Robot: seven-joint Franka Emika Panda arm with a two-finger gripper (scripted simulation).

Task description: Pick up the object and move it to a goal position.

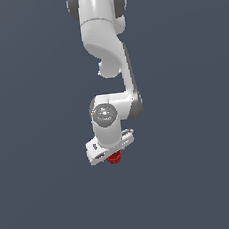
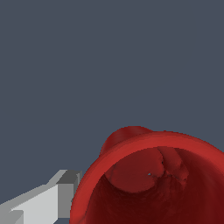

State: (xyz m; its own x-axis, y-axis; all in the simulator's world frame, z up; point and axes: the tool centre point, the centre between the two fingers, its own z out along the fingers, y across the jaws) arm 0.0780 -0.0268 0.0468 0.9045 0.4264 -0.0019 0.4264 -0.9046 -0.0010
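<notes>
The Panda arm (image 1: pixel 103 42) reaches straight down over the flat grey floor (image 1: pixel 40 195), wrist pointed down for a top grab. The gripper (image 1: pixel 112 154) sits right over the red cup (image 1: pixel 114 159), which peeks out beneath it. One finger (image 2: pixel 43 203) sits just beside the rim; can't tell if the jaws have closed.

White Panda arm (image 1: pixel 110 51) hanging down from top of exterior view, elbow bent, wrist pointing down, gripper (image 1: pixel 112 154) tilted, one grey finger (image 2: pixel 41 201) visible in wrist view, jaw state unclear
</notes>
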